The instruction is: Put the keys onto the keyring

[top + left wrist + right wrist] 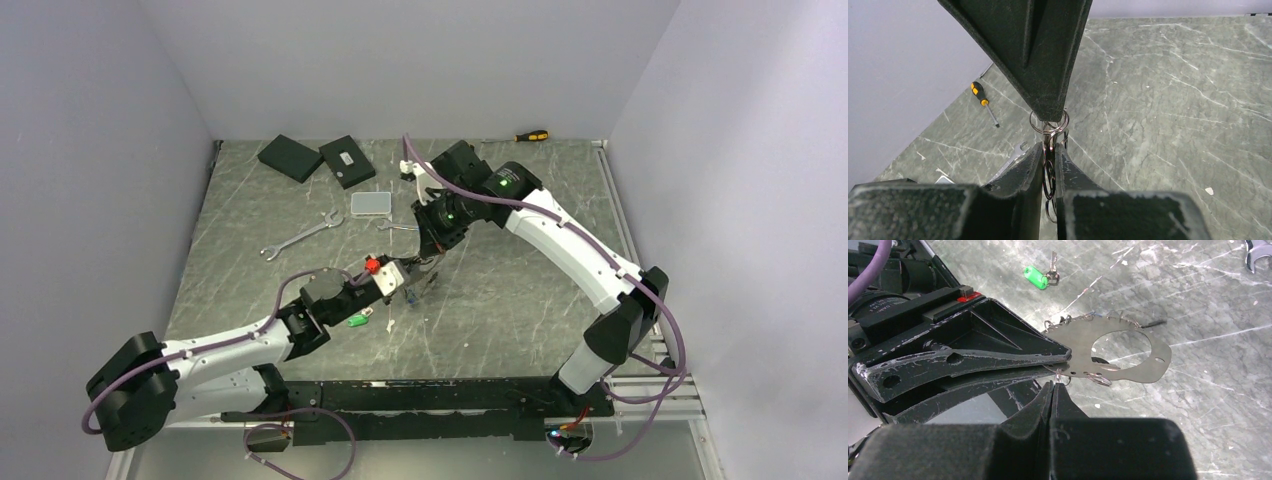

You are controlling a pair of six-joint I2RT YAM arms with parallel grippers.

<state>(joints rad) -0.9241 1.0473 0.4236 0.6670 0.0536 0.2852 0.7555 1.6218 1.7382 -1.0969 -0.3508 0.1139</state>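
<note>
We find the keyring [1128, 371] raised above the table [500, 310] near its middle, between the two grippers. In the right wrist view it presents as a flat grey ring-shaped plate with a large central opening. It is held roughly upright, with small wire rings threaded through holes along its rim. The left gripper [1048, 150] has its jaws set narrow, clamped on the plate's edge, and so carries it. The right gripper [1053, 386] comes in from the opposite side with its jaws closed. Its tips pinch one small ring [1058, 375] at the plate's rim, just beside the left gripper's tips. In the left wrist view the same ring shows directly under the right gripper's dark finger, which points down onto it. Of the keys, we identify one with certainty: a key with a green tag [1036, 278], lying flat on the table beside the left arm's wrist, apart from the keyring. Small blue and dark items hang at the plate's far rim; we cannot tell what they are. Farther out lie two silver spanners [300, 236], a clear plastic box [371, 203], two black boxes [291, 158] toward the rear left, and a yellow-and-black screwdriver [531, 135] at the rear edge.
</note>
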